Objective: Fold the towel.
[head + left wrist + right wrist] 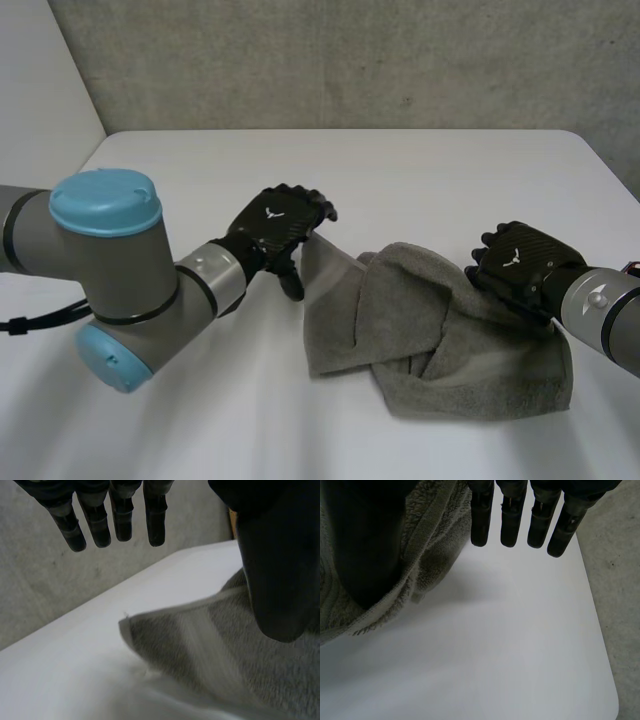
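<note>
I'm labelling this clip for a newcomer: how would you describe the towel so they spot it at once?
On the white table, look between the two black hands, the left hand and the right hand. The grey towel lies rumpled there, the only soft, fuzzy thing on the smooth tabletop.

Reads as a robotics lab or test cell. I'm a two-arm rig: left arm [110,260] and right arm [605,315], grey joints, light-blue caps, both reaching over a plain white table [420,170] with rounded corners. Behind the table is a rough grey wall [350,60], concrete by the look of it, unpainted and speckled. A flat white panel [40,90] closes off the left side. On the table lies one crumpled grey towel [440,330]. Both wrist views show the same rough grey surface past the table edge. Bare, utilitarian finishes all round, lit evenly with soft shadows.
</note>
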